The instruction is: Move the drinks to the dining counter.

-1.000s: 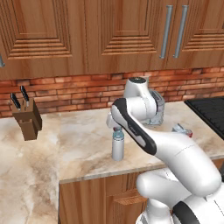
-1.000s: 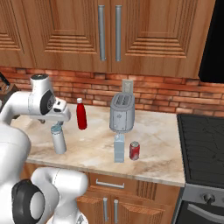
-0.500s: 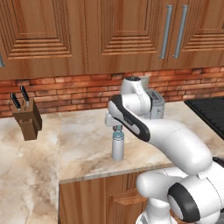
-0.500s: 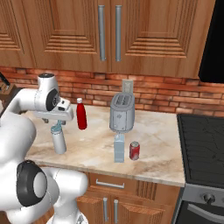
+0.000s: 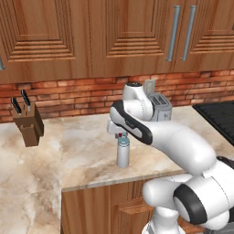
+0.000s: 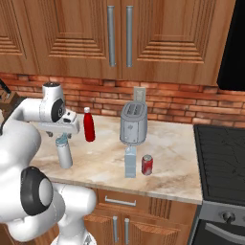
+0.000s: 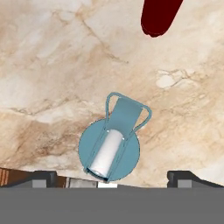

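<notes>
The pale grey bottle (image 5: pixel 122 155) with a blue cap (image 7: pixel 109 151) stands upright near the worktop's front edge. My gripper (image 5: pixel 119 134) hangs straight above its cap, open, its fingertips (image 7: pixel 43 177) spread wide on either side and nothing between them. In the right base view the gripper (image 6: pixel 60 137) sits just over the same bottle (image 6: pixel 65 155). The slim red bottle (image 6: pixel 89 125) stands behind it, towards the brick wall, and its base shows in the hand view (image 7: pixel 159 15). The small red soda can (image 6: pixel 147 164) stands further right. The dining counter is out of view.
A silver toaster (image 6: pixel 133 123) stands at the back of the worktop, with a pale carton (image 6: pixel 130 162) in front of it beside the can. A wooden knife block (image 5: pixel 28 125) is at the far left. A black stove (image 6: pixel 225 158) borders the right end.
The hand has swung in and come down a little, so that it now sits directly over the grey bottle's cap. The jaws stayed open. The bottles and can have not moved.
</notes>
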{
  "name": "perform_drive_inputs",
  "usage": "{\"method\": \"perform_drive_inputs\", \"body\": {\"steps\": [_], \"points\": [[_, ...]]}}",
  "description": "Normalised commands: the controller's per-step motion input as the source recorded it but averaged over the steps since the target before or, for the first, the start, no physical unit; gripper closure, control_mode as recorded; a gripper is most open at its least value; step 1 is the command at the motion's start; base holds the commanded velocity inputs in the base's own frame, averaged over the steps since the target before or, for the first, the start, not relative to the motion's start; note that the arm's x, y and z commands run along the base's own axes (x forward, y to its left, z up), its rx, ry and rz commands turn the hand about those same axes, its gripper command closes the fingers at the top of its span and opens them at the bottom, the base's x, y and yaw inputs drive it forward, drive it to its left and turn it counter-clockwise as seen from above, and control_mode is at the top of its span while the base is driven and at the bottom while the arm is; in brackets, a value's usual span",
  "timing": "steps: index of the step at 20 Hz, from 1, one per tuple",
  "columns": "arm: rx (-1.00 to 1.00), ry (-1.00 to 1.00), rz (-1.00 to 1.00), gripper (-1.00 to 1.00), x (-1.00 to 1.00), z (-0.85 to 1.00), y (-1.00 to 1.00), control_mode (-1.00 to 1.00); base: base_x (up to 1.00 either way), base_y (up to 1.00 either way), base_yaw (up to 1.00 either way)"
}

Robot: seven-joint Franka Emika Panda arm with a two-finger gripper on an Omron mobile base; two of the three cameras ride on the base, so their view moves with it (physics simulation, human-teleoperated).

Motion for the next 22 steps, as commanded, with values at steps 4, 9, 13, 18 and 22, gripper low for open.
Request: {"method": "perform_drive_inputs", "body": {"steps": [4, 9, 13, 18, 22], "points": [[0.0, 0.05, -0.02, -1.0, 0.0, -0.03, 0.02, -1.0, 0.0, 0.0, 0.0], [0.0, 0.04, -0.03, -1.0, 0.0, -0.1, 0.0, -1.0, 0.0, 0.0, 0.0], [0.0, 0.02, -0.02, -1.0, 0.03, -0.19, 0.01, -1.0, 0.0, 0.0, 0.0], [0.0, 0.0, 0.0, -1.0, 0.1, -0.18, 0.03, -1.0, 0.0, 0.0, 0.0], [0.0, 0.0, 0.0, -1.0, 0.08, -0.17, 0.07, -1.0, 0.0, 0.0, 0.0]]}}
